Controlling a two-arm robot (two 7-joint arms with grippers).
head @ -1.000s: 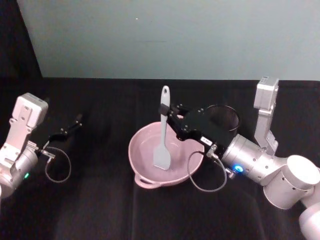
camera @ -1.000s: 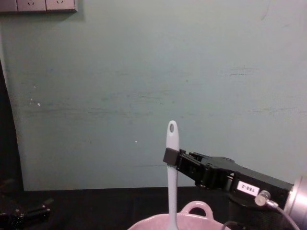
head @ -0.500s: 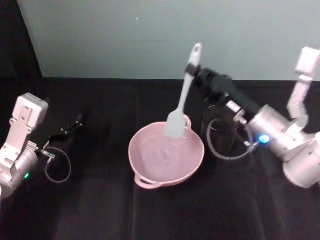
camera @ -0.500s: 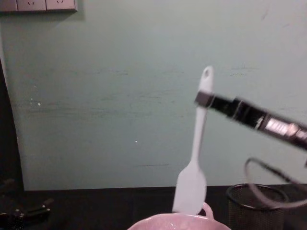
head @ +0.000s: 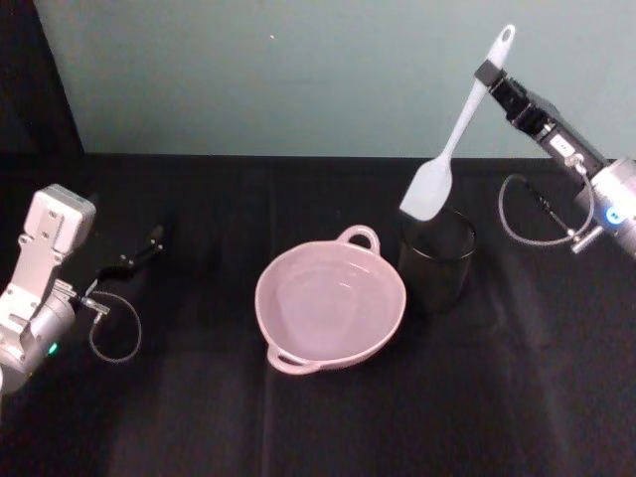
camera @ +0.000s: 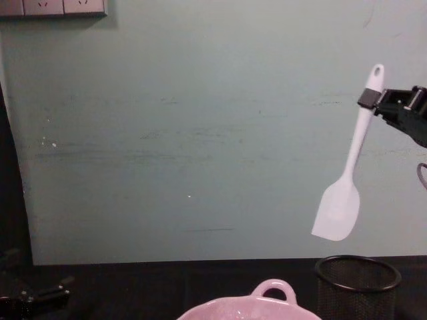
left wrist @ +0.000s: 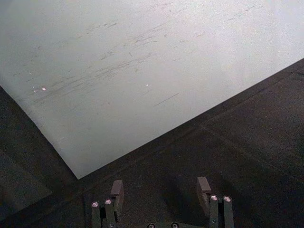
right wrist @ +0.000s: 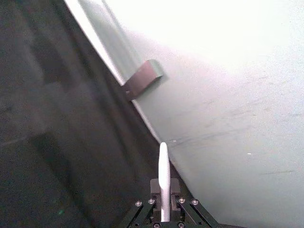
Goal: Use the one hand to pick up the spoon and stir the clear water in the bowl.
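In the chest view the bowl (camera: pixel 248 308) is cut off by the bottom edge, leaving just its far rim and loop handle. The mesh cup (camera: pixel 357 287) loses its base there too, and the right gripper (camera: pixel 366 97) runs off the right edge. The left gripper (camera: pixel 40 297) is perhaps the dark shape at the lower corner.

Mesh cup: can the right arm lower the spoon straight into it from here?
Probably yes: the right tool holds the spoon head-down just above the mesh cup, whose open mouth looks unobstructed.

White spoon (head: pixel 452 134), pale pink bowl (head: pixel 331 308), black wire-mesh cup (head: pixel 437 260), black tablecloth (head: pixel 199 417), pale green wall (head: pixel 248 70).
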